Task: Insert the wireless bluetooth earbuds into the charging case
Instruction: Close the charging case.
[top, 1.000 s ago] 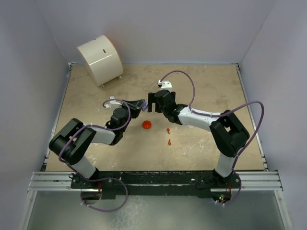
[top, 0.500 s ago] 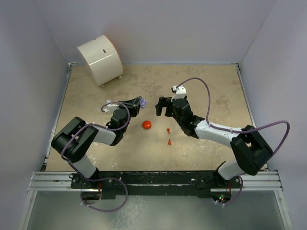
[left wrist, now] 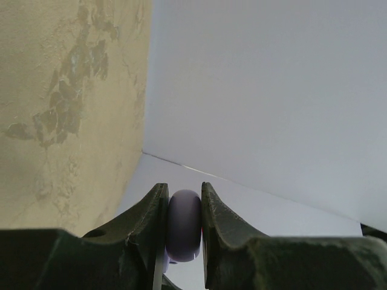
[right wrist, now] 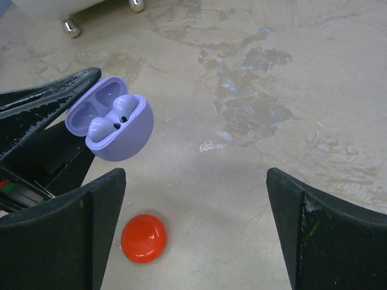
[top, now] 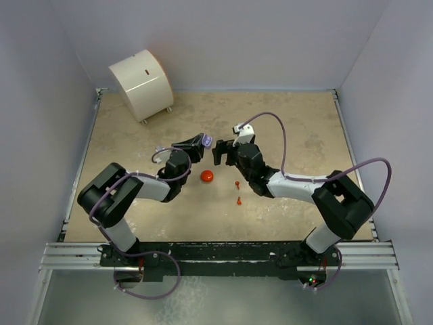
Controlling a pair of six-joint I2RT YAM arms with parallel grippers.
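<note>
My left gripper (top: 197, 144) is shut on an open lilac-purple charging case (right wrist: 112, 127), held above the table; its dark fingers (right wrist: 43, 103) show at the left of the right wrist view. Two lilac earbuds (right wrist: 100, 127) sit in the case's wells. In the left wrist view the case (left wrist: 184, 225) is pinched between the jaws of that gripper (left wrist: 184, 208). My right gripper (top: 222, 150) stands wide open just right of the case, with nothing between its fingers (right wrist: 91, 223). A shut red-orange case (top: 207, 176) lies below. Two red-orange earbuds (top: 237, 183) (top: 239, 200) lie on the table.
A white drum-shaped object (top: 141, 84) on small metal feet (right wrist: 70, 28) stands at the back left corner. Grey walls (top: 40, 101) enclose the mottled beige table (top: 298, 128) on three sides. The red-orange case (right wrist: 144, 238) rests under my right gripper (right wrist: 196, 232).
My right gripper swung back to the right, then returned left toward the purple case. My left gripper shifted slightly right and up with the case still in it.
</note>
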